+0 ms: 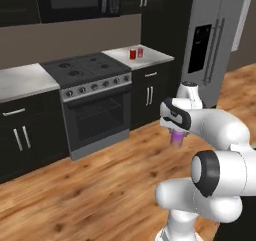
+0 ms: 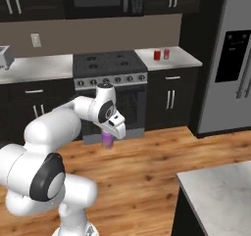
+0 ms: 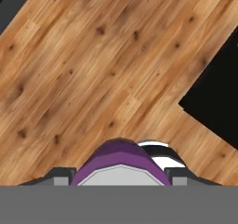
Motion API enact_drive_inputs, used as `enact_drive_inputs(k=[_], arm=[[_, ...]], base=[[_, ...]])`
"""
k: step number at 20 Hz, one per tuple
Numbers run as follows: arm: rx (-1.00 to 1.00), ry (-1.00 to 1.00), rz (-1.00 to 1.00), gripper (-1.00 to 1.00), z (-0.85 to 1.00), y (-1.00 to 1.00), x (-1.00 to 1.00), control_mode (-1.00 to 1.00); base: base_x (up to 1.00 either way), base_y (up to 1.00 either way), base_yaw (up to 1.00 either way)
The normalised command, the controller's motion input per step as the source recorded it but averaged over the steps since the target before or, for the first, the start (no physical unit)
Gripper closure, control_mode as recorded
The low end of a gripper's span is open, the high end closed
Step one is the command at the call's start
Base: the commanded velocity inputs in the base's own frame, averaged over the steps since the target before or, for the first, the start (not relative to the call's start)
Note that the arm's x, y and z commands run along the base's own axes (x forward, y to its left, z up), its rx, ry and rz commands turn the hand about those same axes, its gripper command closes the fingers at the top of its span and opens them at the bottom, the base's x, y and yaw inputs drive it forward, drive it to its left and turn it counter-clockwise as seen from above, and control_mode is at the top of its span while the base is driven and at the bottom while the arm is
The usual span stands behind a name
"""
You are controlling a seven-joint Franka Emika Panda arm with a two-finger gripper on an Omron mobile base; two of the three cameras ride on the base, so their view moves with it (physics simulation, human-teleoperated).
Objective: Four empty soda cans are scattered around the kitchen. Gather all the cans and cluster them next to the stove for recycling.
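Rendered scene, even soft light, moderately bright; upper cabinets (image 1: 20,5) dim. My arm throws faint shadow on wood floor (image 1: 100,185). Fridge (image 2: 230,59) shows dull sheen, no glare. Slight softness overall, edges undistorted

Grey counter (image 1: 150,58) right of stove (image 1: 85,69), two red cans (image 1: 136,52) standing on it

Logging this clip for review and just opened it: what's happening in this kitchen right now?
The robot arm's hand is shut on a purple soda can, carrying it above the wooden floor in front of the black stove. Two red cans already stand together on the counter just right of the stove. The purple can is not yet set down beside them.
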Motion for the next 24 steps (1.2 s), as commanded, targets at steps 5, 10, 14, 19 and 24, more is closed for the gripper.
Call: enact_drive_inputs(k=[5,10,14,19,24], arm=[[0.0,0.0,0.0,1.0,0.0,0.0,0.0,1.0],[0.0,0.0,0.0,1.0,0.0,0.0,0.0,1.0],[0.0,0.0,0.0,1.0,0.0,0.0,0.0,1.0],[0.0,0.0,0.0,1.0,0.0,0.0,0.0,1.0],[0.0,0.0,0.0,1.0,0.0,0.0,0.0,1.0]], base=[[0.75,0.13,0.04],[0.75,0.07,0.07],[0.75,0.04,0.1],[0.75,0.02,0.13],[0.75,0.0,0.17]])
